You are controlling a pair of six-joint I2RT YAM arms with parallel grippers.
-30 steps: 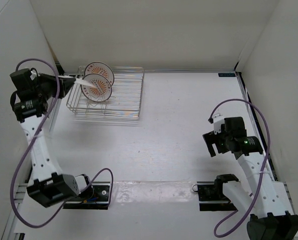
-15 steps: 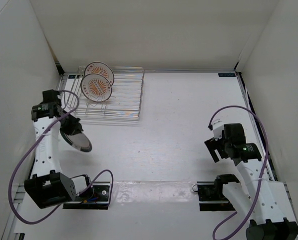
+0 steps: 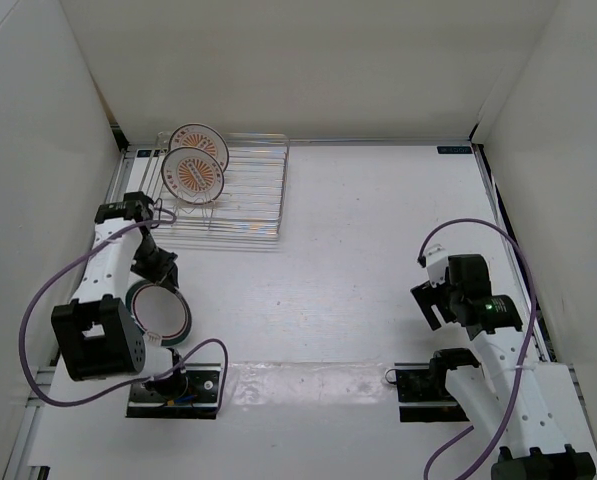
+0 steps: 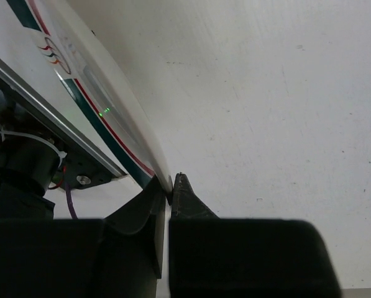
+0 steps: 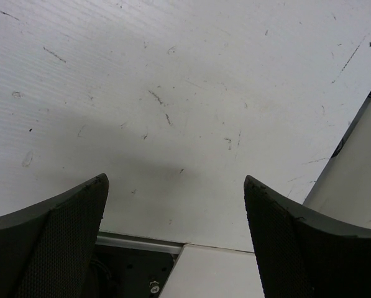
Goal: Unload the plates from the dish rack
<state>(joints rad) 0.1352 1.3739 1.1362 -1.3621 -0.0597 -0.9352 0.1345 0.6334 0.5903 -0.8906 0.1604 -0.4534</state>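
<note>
The dish rack [image 3: 250, 200] stands at the back left with two orange-centred plates upright in it, one [image 3: 199, 139] behind the other [image 3: 193, 173]. A third plate [image 3: 161, 312], pale in the middle with a dark rim, hangs low over the table's left near side. My left gripper [image 3: 159, 270] is shut on its far rim. In the left wrist view that plate [image 4: 110, 105] runs edge-on from the top left into the closed left gripper [image 4: 171, 186]; I cannot tell whether it touches the table. My right gripper [image 3: 433, 298] hovers open and empty at the right, its jaws wide apart in its wrist view [image 5: 176, 180].
White walls close in the table on the left, back and right. The arm mounts [image 3: 173, 388] [image 3: 428, 385] sit at the near edge. A metal rail [image 4: 48, 105] and the left arm's base lie just beyond the held plate. Purple cables loop beside both arms.
My left arm has carried the pale plate from the rack's left end down to the near left of the table. The right arm has drifted slightly nearer, still open.
</note>
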